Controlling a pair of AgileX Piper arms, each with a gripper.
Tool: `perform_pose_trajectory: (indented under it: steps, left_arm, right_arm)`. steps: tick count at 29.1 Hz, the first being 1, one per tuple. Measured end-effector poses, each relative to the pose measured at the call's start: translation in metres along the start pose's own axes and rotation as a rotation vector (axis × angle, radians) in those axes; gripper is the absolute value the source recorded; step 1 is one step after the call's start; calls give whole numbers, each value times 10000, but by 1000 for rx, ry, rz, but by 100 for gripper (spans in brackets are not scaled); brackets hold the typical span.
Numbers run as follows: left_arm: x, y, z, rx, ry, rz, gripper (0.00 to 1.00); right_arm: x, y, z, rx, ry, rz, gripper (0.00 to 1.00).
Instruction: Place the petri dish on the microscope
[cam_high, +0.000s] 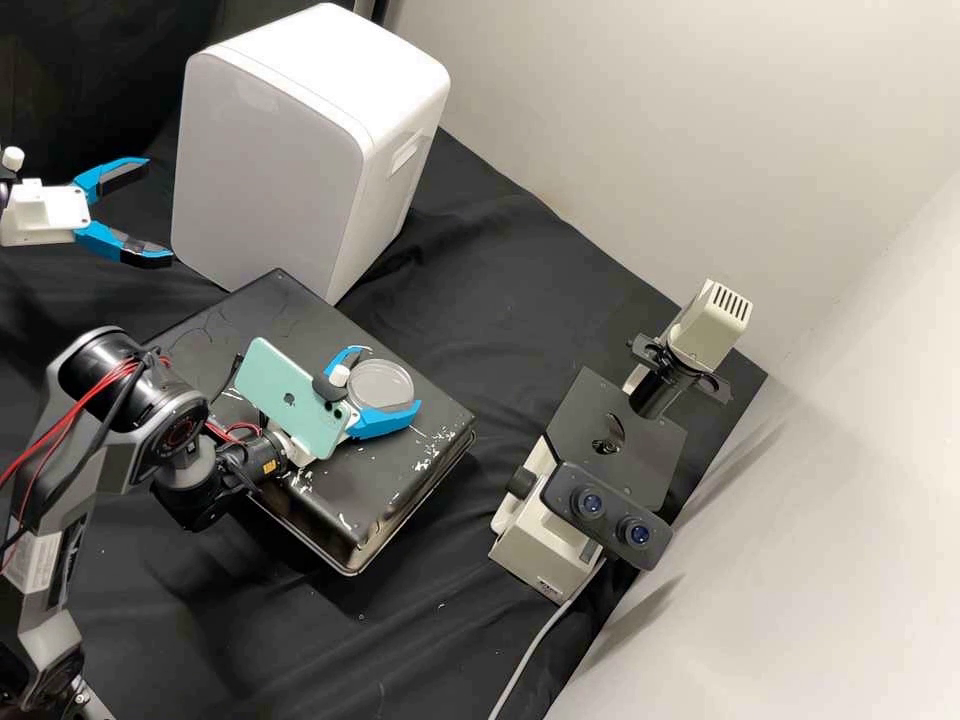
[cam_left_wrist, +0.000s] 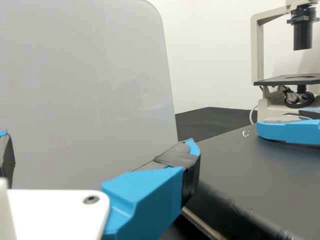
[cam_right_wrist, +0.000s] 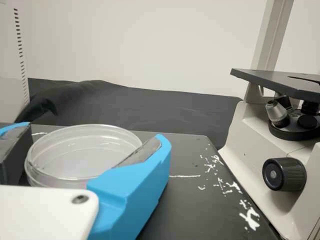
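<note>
A clear round petri dish (cam_high: 381, 384) (cam_right_wrist: 80, 152) lies on a black metal block (cam_high: 400, 475) in the middle of the bench. My right gripper (cam_high: 395, 378) (cam_right_wrist: 90, 135) is low over the block, its blue fingers (cam_right_wrist: 135, 175) pressed against opposite sides of the dish rim, shut on it. To the right stands the microscope (cam_high: 590, 470) (cam_right_wrist: 280, 150) with its bare black stage (cam_high: 625, 430). My left gripper (cam_high: 155, 212) (cam_left_wrist: 97, 142) hovers open at the far left beside the white box, holding nothing. In the left wrist view the right gripper (cam_left_wrist: 290, 130) and microscope (cam_left_wrist: 290, 80) are farther off.
A tall white box (cam_high: 300, 140) (cam_left_wrist: 85, 90) stands behind the block, close to the left gripper. Black cloth (cam_high: 500, 270) covers the bench between block and microscope. A white wall (cam_high: 700, 130) runs behind the microscope, and its cable (cam_high: 530, 660) trails toward the front.
</note>
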Motion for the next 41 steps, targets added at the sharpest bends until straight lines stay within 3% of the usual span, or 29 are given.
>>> perform_pose_trajectory:
  steps: [19,22,28,34,41]
  left_arm:
    - [0,0,0,0,0,0,100]
    - [0,0,0,0,0,0,100]
    - [0,0,0,0,0,0,100]
    - [0,0,0,0,0,0,100]
    - [0,0,0,0,0,0,100]
  right_arm:
    - [-4,22,-19,8,7,0,0]
    - [-22,79,-43,21,18,7,0]
    - [-122,219,-4,34,0,14,0]
    - [-183,424,75,45,-29,73,0]
    - [-211,577,191,51,-62,123,0]
